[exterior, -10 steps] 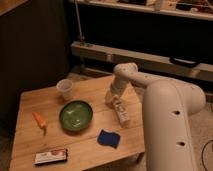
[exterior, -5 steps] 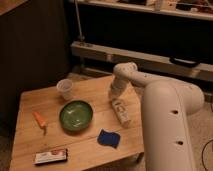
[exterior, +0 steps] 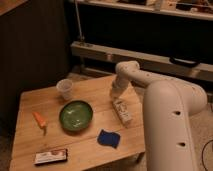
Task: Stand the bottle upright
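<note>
1. Wooden table (exterior: 87, 147) before you holds a bowl (exterior: 75, 115) and cup (exterior: 65, 89).
2. Your bottle (exterior: 124, 113) lies on its side, right of the bowl.
3. Your gripper (exterior: 117, 101) sits at its far end, fingers clenched on it.

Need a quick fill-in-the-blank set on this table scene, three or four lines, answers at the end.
1. The bottle lies on its ____ on the table, not yet standing.
2. The tool, shut, grips the far end of the ____.
3. The bowl between the carrot and the bottle is ____ in colour.
4. The cup stands ____ behind the bowl.

Missing words: side; bottle; green; upright.
</note>
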